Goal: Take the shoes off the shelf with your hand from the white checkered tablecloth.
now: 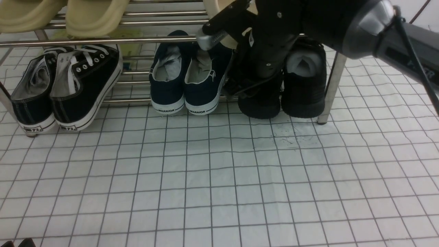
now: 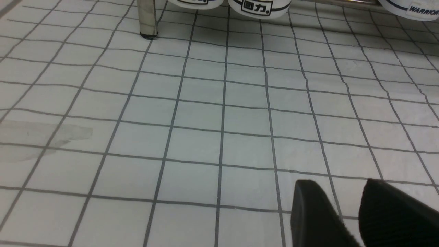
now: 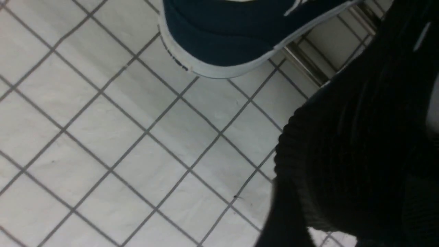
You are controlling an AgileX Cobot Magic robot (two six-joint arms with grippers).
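The all-black knit shoes stand heel-out at the right end of the steel shelf's (image 1: 103, 42) lower tier. The right shoe (image 1: 304, 85) shows its white paper stuffing. My right gripper (image 1: 256, 82) reaches down onto the left shoe (image 1: 259, 107) and hides its opening. In the right wrist view one dark finger (image 3: 283, 219) lies against the outside of that shoe's knit heel (image 3: 343, 154); the other finger is hidden. Both shoes still rest in the shelf. My left gripper (image 2: 339, 187) hovers low over the white checkered tablecloth (image 1: 219, 178), open and empty.
A navy white-soled WARRIOR pair (image 1: 187, 85) stands next to the black shoes, close to my right gripper. A black canvas white-laced pair (image 1: 68, 89) is at the left. Beige slippers (image 1: 92, 15) lie on the top tier. A shelf post (image 1: 331, 89) stands right of the black shoes.
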